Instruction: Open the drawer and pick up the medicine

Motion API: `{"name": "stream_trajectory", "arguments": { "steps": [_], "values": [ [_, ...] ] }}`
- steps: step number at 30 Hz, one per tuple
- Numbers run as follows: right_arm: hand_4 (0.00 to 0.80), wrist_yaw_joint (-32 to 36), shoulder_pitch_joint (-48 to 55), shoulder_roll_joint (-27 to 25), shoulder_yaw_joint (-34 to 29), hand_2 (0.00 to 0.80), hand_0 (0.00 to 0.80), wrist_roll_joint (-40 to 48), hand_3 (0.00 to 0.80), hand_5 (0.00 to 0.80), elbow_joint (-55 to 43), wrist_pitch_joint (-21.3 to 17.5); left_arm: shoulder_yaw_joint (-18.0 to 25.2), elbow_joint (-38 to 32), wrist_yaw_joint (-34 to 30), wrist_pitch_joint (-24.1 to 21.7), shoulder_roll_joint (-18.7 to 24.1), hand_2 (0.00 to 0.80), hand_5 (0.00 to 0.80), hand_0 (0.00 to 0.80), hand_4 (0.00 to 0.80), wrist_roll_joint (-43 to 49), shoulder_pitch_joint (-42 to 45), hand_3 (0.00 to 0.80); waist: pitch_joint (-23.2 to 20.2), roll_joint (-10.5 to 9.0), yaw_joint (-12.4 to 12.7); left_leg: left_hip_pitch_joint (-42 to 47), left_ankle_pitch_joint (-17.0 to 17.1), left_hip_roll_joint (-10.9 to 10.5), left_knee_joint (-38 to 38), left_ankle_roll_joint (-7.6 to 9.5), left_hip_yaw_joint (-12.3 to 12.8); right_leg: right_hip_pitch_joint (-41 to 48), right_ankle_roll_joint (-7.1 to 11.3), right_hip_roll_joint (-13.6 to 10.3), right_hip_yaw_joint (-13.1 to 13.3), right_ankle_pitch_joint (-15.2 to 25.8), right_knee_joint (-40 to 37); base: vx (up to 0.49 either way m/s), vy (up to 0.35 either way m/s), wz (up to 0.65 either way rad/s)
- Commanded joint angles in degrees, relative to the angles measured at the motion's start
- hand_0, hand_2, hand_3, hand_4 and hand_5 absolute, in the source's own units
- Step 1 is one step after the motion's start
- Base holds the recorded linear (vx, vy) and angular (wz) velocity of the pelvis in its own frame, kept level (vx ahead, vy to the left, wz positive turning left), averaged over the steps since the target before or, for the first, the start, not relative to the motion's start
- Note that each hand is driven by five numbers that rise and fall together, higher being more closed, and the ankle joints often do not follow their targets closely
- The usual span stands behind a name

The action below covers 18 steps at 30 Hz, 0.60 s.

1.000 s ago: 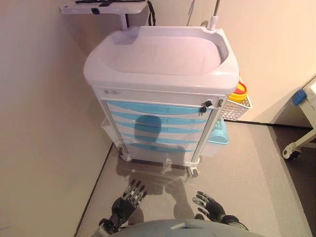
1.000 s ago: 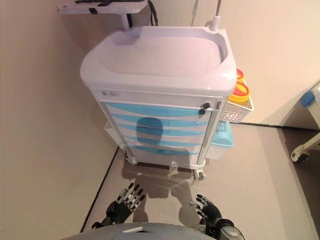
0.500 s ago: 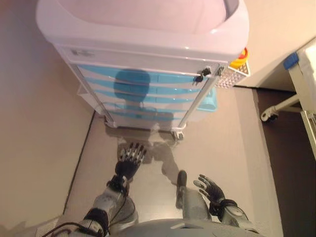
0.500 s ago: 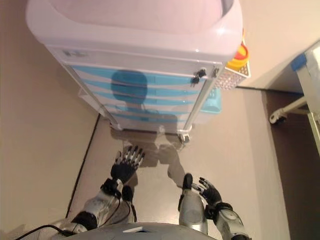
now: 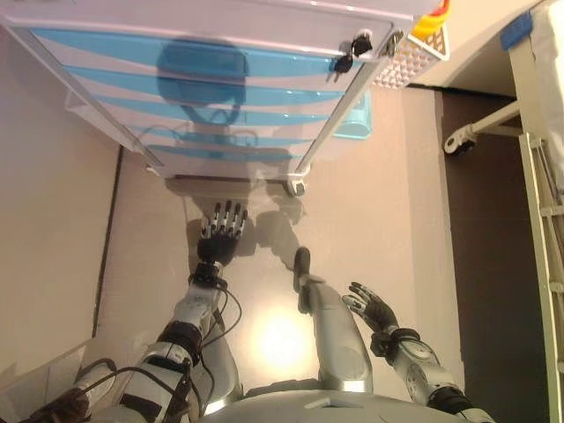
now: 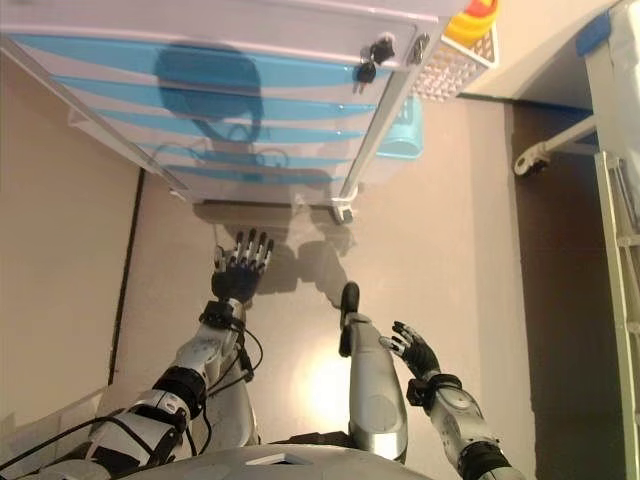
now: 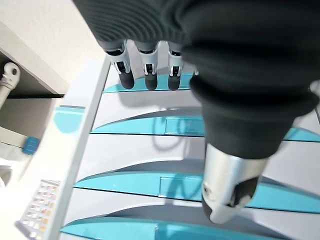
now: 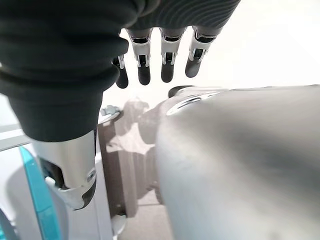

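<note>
A white medical cart [image 5: 203,22] fills the top of both eye views, its front a stack of blue-handled drawers [image 5: 211,88], all pushed in. A lock with a key [image 5: 355,46] sits at the top right of the front. No medicine shows. My left hand [image 5: 222,234] hangs open below the lowest drawer, fingers straight and pointing at the cart; in its wrist view the fingers [image 7: 147,70] face the drawer fronts [image 7: 165,125] without touching. My right hand [image 5: 372,310] is low at the right, open and holding nothing, its fingers [image 8: 150,62] straight.
A white wire basket [image 5: 407,55] with a yellow and red container [image 5: 430,12] hangs on the cart's right side, above a light blue bin [image 5: 357,115]. A white wheeled frame [image 5: 529,159] stands at the right. A wall [image 5: 44,176] runs along the left.
The camera has tilted down and come nearer, so the cart's top has slid up out of the picture. The left hand has reached closer to the cart's base; both hands stay open.
</note>
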Motion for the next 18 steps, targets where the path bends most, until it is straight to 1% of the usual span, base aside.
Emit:
{"name": "stream_trajectory", "arguments": {
  "steps": [1,3,9,15,18],
  "values": [
    [0.000,1.13,3.05,-1.97,2.19,0.000,0.000,2.34,0.000,0.000,-5.59,-0.19,0.81,-4.77,-0.52,-1.51,1.96,0.000,0.000,0.000,0.000,-2.62,-1.83,0.000,-1.73,-0.75,-0.49,-1.91,-1.30,-0.37,3.34,4.63,-0.36,-1.00,3.26,0.14,1.40,-2.26,5.29,0.007,-0.054,-0.01],
    [0.000,1.19,2.83,-2.17,2.60,0.000,0.000,2.82,0.000,0.000,-6.11,0.07,1.46,-4.68,-0.43,-1.97,2.98,0.000,0.000,0.000,0.000,-2.95,-3.74,0.000,-1.38,-1.17,-0.65,-2.53,-1.16,-0.18,3.59,4.51,-0.55,-1.36,3.18,0.39,1.31,-2.37,5.57,0.006,-0.052,0.00],
    [0.000,1.29,4.03,-3.46,4.09,0.000,0.000,3.68,0.000,0.000,-9.62,1.14,3.71,-5.22,0.62,-3.42,7.83,0.000,0.000,0.000,0.000,-3.51,-10.28,0.000,-0.48,-2.51,-1.52,-3.82,-1.16,0.71,4.57,4.27,-0.70,-1.66,2.73,1.31,0.89,-2.63,5.81,0.025,-0.048,-0.03],
    [0.000,2.63,5.14,-4.08,4.72,0.000,0.000,4.10,0.000,0.000,-10.14,0.49,5.48,-5.25,2.40,-4.44,12.77,0.000,0.000,0.000,0.000,-4.76,-17.18,0.000,0.23,-3.43,-2.26,-4.39,-1.35,1.42,4.99,4.01,-0.52,-1.16,2.25,2.03,0.61,-2.84,5.10,0.017,-0.038,-0.03],
    [0.000,2.66,5.23,-4.29,5.30,0.000,0.000,4.30,0.000,0.000,-10.26,0.17,5.29,-4.57,3.67,-5.12,14.88,0.000,0.000,0.000,0.000,-4.26,-20.35,0.000,0.29,-3.63,-2.66,-4.52,-1.51,1.77,5.24,3.84,-0.26,-0.84,2.02,2.24,0.47,-2.85,4.64,0.000,0.000,0.00]
  ]
}}
